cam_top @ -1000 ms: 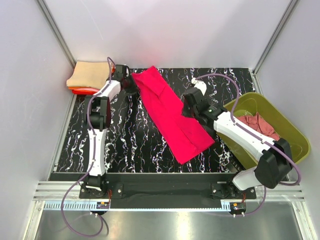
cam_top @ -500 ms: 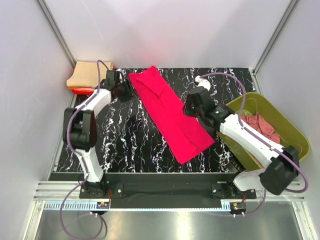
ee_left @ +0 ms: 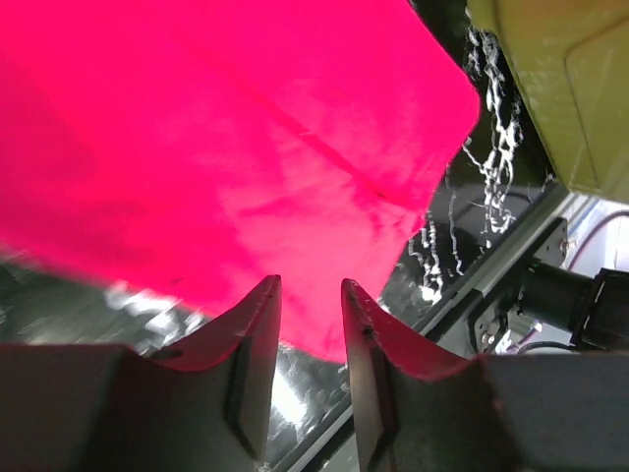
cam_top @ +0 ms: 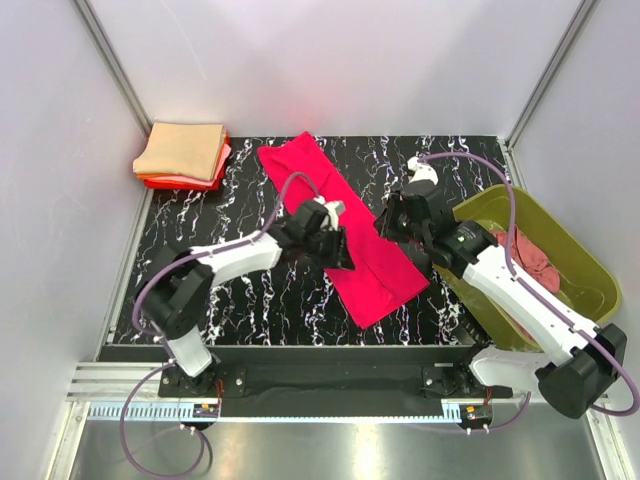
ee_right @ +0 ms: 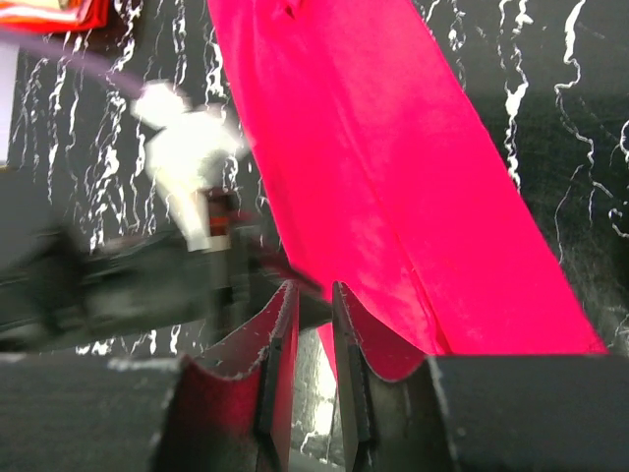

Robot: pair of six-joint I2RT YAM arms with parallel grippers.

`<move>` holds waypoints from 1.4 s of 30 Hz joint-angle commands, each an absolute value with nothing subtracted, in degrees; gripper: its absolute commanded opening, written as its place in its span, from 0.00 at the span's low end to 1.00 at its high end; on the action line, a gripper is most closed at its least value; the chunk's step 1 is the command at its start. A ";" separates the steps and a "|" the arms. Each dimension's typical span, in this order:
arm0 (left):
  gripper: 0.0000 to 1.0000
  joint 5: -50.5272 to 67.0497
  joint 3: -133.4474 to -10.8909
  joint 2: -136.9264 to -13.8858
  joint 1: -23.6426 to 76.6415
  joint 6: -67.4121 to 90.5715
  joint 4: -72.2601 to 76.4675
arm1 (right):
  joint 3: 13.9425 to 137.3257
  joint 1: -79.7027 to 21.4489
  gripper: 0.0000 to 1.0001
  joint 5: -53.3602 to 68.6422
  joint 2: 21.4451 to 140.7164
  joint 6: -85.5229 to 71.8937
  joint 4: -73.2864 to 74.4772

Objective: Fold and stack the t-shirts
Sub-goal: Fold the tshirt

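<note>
1. The step in hand, as I judge it, is the folding of the crimson-pink t-shirt [cam_top: 372, 268]. It is already narrowed to a long band, so the cross fold, end over end, seems to be what remains.
2. The left gripper [cam_top: 335, 243] stands at the left long edge of the band, a little past its middle towards the near end. The right gripper [cam_top: 400, 222] stands opposite, at the right long edge.
3. In each wrist view the two fingers stand only a small gap apart and nothing is between them, so neither gripper holds cloth (the gap is narrow, but light shows through it).
4. The next move calls for the grippers to turn the diagonal band straight on the table. They should then carry one end over the other end, evenly, so that the edges meet.
5. The t-shirt lies flat and diagonal on the black marbled table [cam_top: 260, 300], its far end at the back and its near end towards the olive-green tub [cam_top: 580, 250]. It is bright and smooth, with a few soft creases and a seam line in the left wrist view.
6. A stack of folded t-shirts [cam_top: 182, 155], tan on top and orange-red below, waits at the far left corner, well apart from the band.
7. A dusty rose t-shirt [cam_top: 520, 250] lies crumpled in the tub.
</note>
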State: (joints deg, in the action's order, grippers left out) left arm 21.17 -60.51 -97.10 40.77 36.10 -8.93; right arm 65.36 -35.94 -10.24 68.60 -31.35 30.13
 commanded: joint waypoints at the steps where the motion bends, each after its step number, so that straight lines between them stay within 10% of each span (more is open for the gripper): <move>1: 0.34 22.24 -64.42 -103.17 43.41 38.06 -3.60 | 64.69 -35.59 0.27 -8.96 65.13 -31.55 31.03; 29: 0.42 -5.11 -35.52 -75.60 44.57 42.27 -23.99 | 57.57 -35.77 0.18 3.42 78.91 -35.24 31.46; 42: 0.50 3.42 -69.22 -88.30 23.48 25.85 -25.66 | 59.41 -36.04 0.20 0.35 79.36 -34.89 29.53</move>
State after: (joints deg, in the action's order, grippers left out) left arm 1.15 -60.73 -80.88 26.87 32.53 -27.33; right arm 56.73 -35.94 1.17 81.06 -35.18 31.48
